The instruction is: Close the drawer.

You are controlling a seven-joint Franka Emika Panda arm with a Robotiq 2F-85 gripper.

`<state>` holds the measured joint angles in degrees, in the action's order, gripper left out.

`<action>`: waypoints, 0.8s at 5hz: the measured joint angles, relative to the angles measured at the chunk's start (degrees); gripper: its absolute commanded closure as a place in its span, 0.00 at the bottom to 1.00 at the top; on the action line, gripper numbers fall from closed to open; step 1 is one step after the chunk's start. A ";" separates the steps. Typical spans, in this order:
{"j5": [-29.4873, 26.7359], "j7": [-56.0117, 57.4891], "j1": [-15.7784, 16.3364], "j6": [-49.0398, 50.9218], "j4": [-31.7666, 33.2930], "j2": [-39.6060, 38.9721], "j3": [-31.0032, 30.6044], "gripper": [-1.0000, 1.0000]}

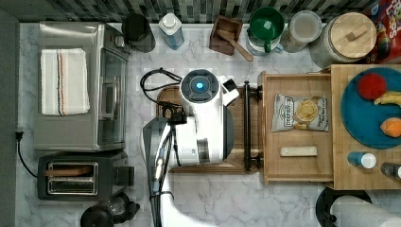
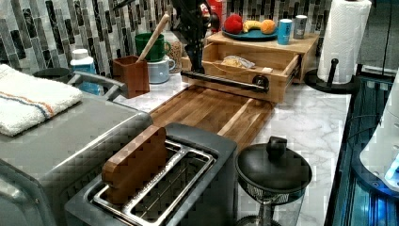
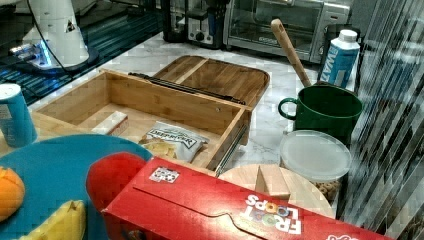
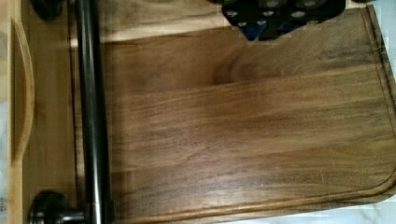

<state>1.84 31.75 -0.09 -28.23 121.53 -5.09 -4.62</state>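
While the drawer point(image 1: 295, 127) is sitting pulled out from under the light-wood top point(image 1: 364, 175), its open tray is overhanging the marble bench point(image 1: 213, 198) with its front edge meeting the brown cutting board point(image 2: 211, 110). Arm point(image 1: 203, 123) is hanging over the board, just on the top view's left of the black bar handle point(image 1: 246, 125), judged as lining up to shove the front inward. Tool point(image 4: 275, 14) is peeking in at the wrist view's edge above the board; it is clenched, and it is not seen grasping anything.

Inside the tray a chip bag point(image 1: 300, 112) and a small pale block point(image 1: 298, 151) are lying flat, low enough, by judgement, to clear the top when pushed in.

Drawer is facing the top view's left, handle side toward the arm, so the closing travel is going toward the top view's right. Handle's long axis is running up-down in the top view, square to that travel. A centred push looks best; an off-centre one might skew the tray in its runners.
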 measured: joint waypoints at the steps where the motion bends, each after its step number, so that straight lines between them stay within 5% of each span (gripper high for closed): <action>1: 0.01 1.51 -0.93 -4.90 1.12 -1.68 0.00 1.00; 4: 1.09 11.83 -2.56 -10.07 4.92 -5.08 2.73 1.00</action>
<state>2.93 43.59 -2.65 -38.30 126.45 -10.17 -1.89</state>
